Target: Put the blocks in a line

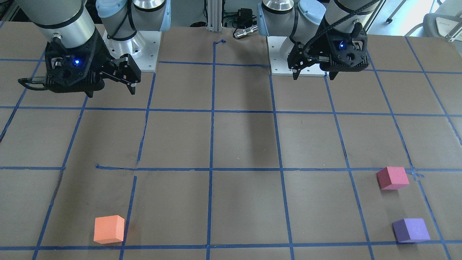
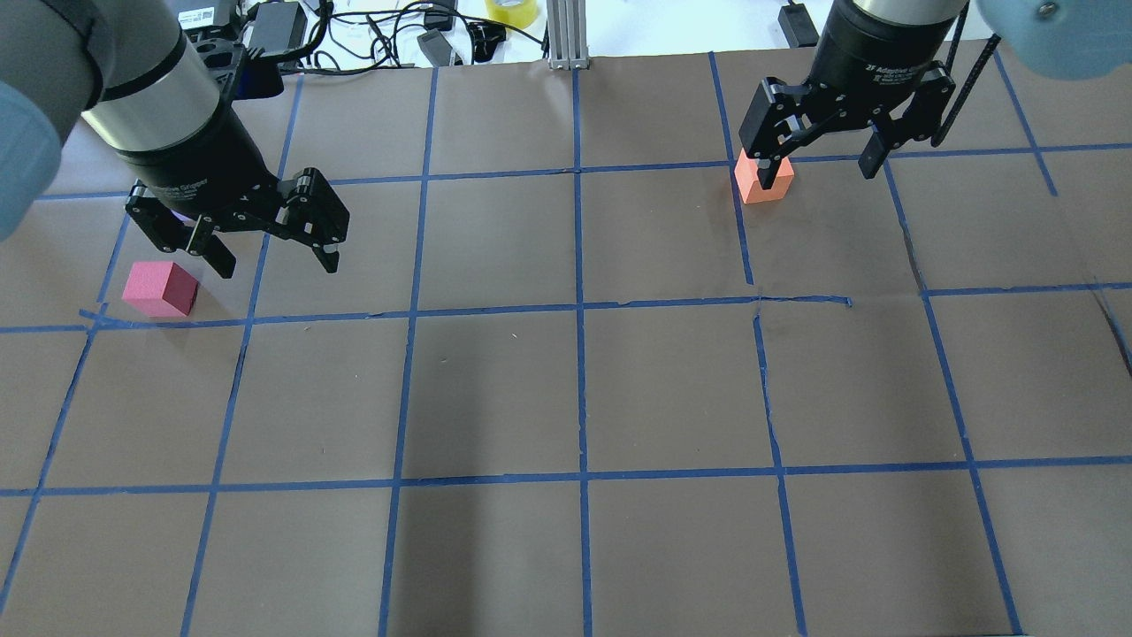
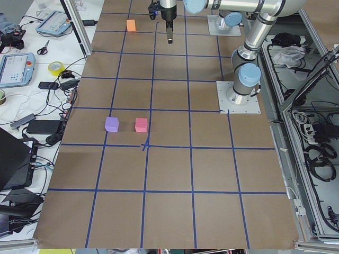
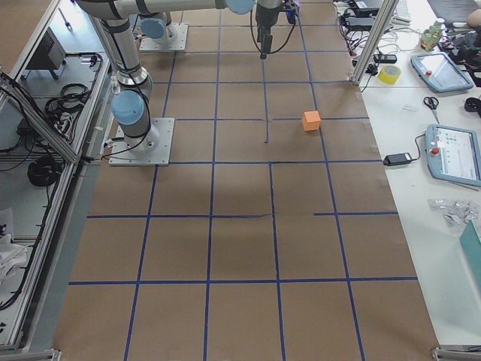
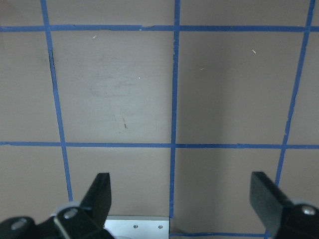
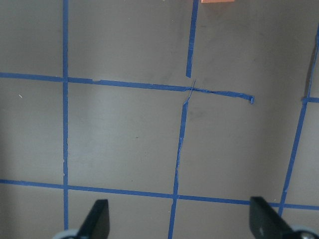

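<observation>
The orange block [image 1: 109, 229] lies on the table's far side from the robot, in front of my right arm; it also shows in the overhead view [image 2: 763, 181] and at the top edge of the right wrist view [image 6: 218, 1]. The pinkish-red block [image 1: 392, 177] and the purple block [image 1: 410, 230] lie close together on my left arm's side. My left arm hides the purple block in the overhead view. My left gripper [image 2: 276, 264] is open and empty, high above the table. My right gripper [image 2: 818, 172] is open and empty, also held high.
The table is brown paper with a blue tape grid [image 2: 579, 310]. The arms' white mounting plates [image 1: 133, 50] stand at the robot's edge. Cables and a yellow tape roll [image 2: 513, 11] lie beyond the far edge. Side benches hold tablets [image 4: 451, 154] and scissors.
</observation>
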